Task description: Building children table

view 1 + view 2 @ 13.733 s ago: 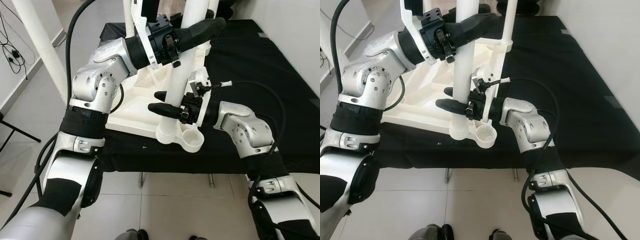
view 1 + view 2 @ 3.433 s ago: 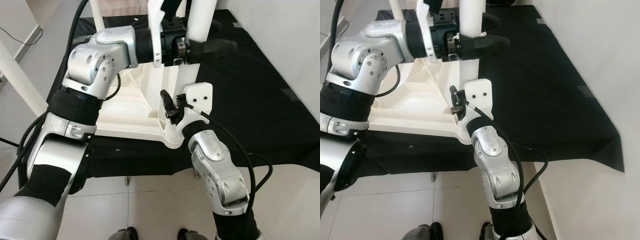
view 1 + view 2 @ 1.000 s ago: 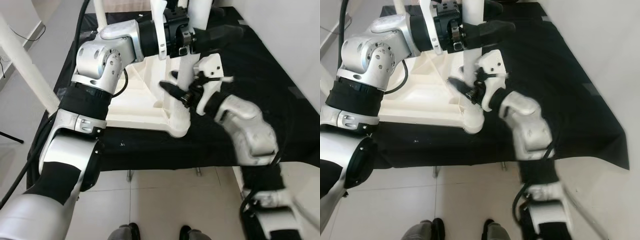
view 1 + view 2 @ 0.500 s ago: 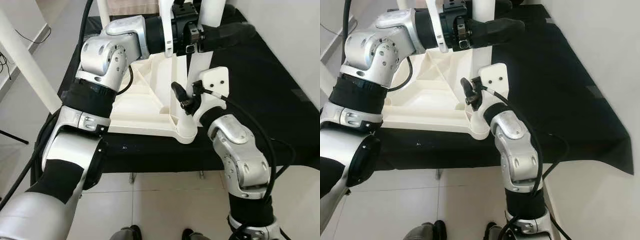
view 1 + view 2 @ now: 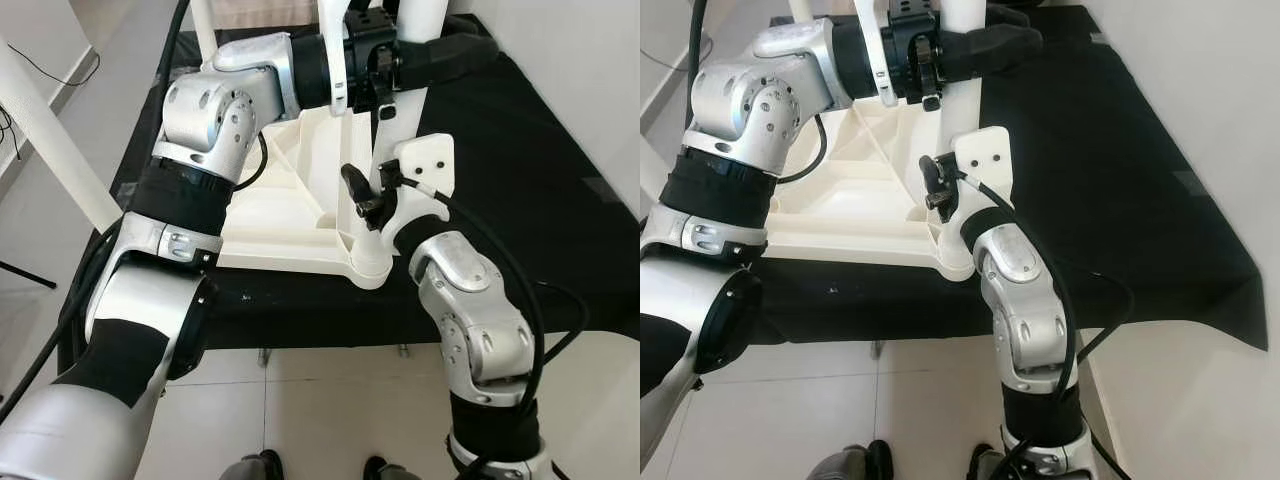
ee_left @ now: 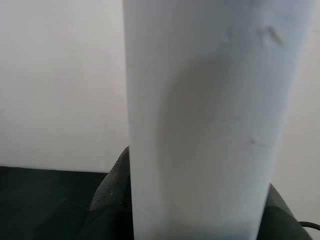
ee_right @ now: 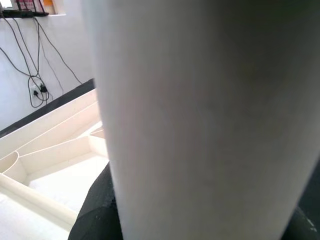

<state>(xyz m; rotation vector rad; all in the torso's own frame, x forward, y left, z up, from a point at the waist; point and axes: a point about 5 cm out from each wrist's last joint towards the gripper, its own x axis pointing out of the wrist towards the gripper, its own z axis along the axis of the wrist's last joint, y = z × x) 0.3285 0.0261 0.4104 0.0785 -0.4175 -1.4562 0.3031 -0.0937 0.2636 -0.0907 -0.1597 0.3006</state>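
A black-draped work surface [image 5: 520, 170] holds an upside-down white tabletop [image 5: 285, 200]. A white table leg [image 5: 962, 110] stands upright in its near corner socket, its top cut off. The left gripper [image 5: 425, 60] clamps the leg high up. The right gripper [image 5: 362, 195] closes round it just above the socket, its far finger hidden behind the leg.

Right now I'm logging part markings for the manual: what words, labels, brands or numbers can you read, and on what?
None can be read.
Leg: plain white, no print.
Tabletop: plain white ribs, no label.
Left gripper and right gripper: black, no legible marking.
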